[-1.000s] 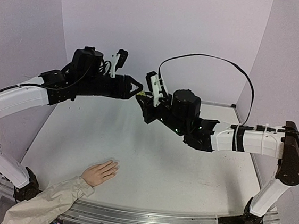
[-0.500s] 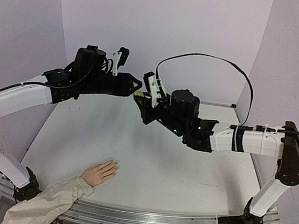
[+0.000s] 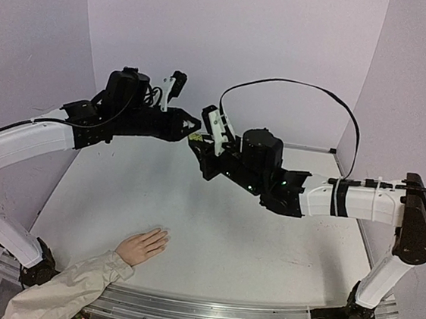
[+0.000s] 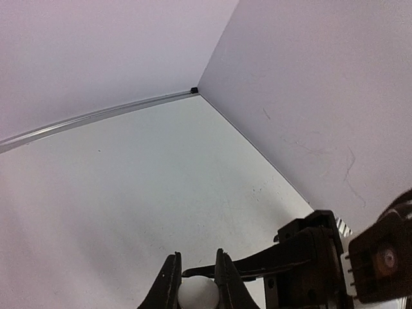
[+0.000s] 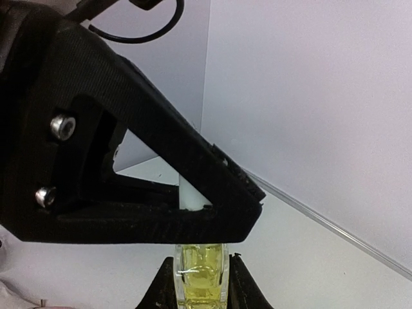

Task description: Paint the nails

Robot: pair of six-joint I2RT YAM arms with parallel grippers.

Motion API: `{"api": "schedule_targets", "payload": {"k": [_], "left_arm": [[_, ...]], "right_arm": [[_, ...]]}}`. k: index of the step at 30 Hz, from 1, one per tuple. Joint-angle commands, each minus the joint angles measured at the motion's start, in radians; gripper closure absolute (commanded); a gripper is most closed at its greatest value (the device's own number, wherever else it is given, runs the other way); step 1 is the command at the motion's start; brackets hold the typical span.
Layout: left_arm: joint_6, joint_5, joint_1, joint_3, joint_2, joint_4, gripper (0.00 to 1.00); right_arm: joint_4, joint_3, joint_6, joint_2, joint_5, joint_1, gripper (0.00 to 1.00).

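Both arms meet in the air above the far middle of the worktop (image 3: 213, 228). The mannequin hand (image 3: 141, 246) lies well apart from them at the near left edge, fingers pointing toward the middle.

The right end effector (image 5: 202, 283) is clamped on the yellow-green bottle (image 5: 202, 270). The left end effector (image 4: 197, 277) is closed around the white cap (image 4: 198, 295).

This looks like the uncapping step. To do it well:
- The right grip should hold the glass firm and neck-up.
- The left wrist should turn squarely about the cap's axis, not pry sideways.
- Once loose, the cap should lift straight out so the brush clears the neck without smearing or dripping.

The nails (image 3: 164, 235), at the fingertips, are too small to make out and look unpainted.
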State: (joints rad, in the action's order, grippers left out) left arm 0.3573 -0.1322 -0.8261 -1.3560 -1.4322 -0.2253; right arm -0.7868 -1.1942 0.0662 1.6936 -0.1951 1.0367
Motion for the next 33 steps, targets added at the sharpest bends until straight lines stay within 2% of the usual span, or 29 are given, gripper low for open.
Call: {"api": "schedule_targets", "payload": {"k": [1, 2, 3, 6, 9, 12, 18, 21, 22, 25, 28, 33], "left_arm": [[-0.126, -0.346, 0.007, 0.061, 0.076, 0.051, 0.95], [-0.161, -0.463, 0.017, 0.073, 0.091, 0.053, 0.96], [-0.204, -0.58, 0.028, 0.088, 0.111, 0.053, 0.96], [-0.305, -0.889, 0.049, 0.127, 0.177, 0.052, 1.0], [-0.368, -1.038, 0.059, 0.144, 0.231, 0.052, 1.0], [-0.408, -1.116, 0.062, 0.128, 0.229, 0.052, 1.0], [-0.409, -1.187, 0.074, 0.068, 0.163, 0.05, 1.0], [-0.38, -1.082, 0.077, 0.06, 0.162, 0.05, 0.96], [-0.372, -1.027, 0.08, 0.064, 0.167, 0.048, 0.92], [-0.366, -0.822, 0.082, 0.083, 0.193, 0.013, 0.64], [-0.321, -0.684, 0.083, 0.084, 0.215, -0.031, 0.46], [-0.23, -0.482, 0.084, 0.076, 0.226, -0.089, 0.3]], "right_arm": [[-0.103, 0.022, -0.039, -0.118, 0.276, -0.026, 1.0], [-0.103, 0.031, -0.077, -0.139, 0.423, -0.051, 1.0], [-0.109, 0.037, -0.127, -0.157, 0.635, -0.081, 1.0], [-0.131, 0.021, -0.234, -0.187, 0.984, -0.124, 1.0], [-0.135, -0.009, -0.314, -0.198, 1.184, -0.126, 1.0], [-0.156, -0.017, -0.374, -0.203, 1.27, -0.125, 1.0], [-0.16, -0.003, -0.373, -0.218, 1.283, -0.126, 1.0], [-0.152, 0.021, -0.337, -0.235, 1.221, -0.128, 1.0], [-0.138, 0.03, -0.316, -0.241, 1.193, -0.131, 1.0], [0.003, 0.039, -0.189, -0.256, 1.06, -0.133, 1.0], [0.064, 0.056, -0.112, -0.256, 0.89, -0.133, 1.0], [0.079, 0.064, -0.043, -0.231, 0.606, -0.134, 1.0]]}}
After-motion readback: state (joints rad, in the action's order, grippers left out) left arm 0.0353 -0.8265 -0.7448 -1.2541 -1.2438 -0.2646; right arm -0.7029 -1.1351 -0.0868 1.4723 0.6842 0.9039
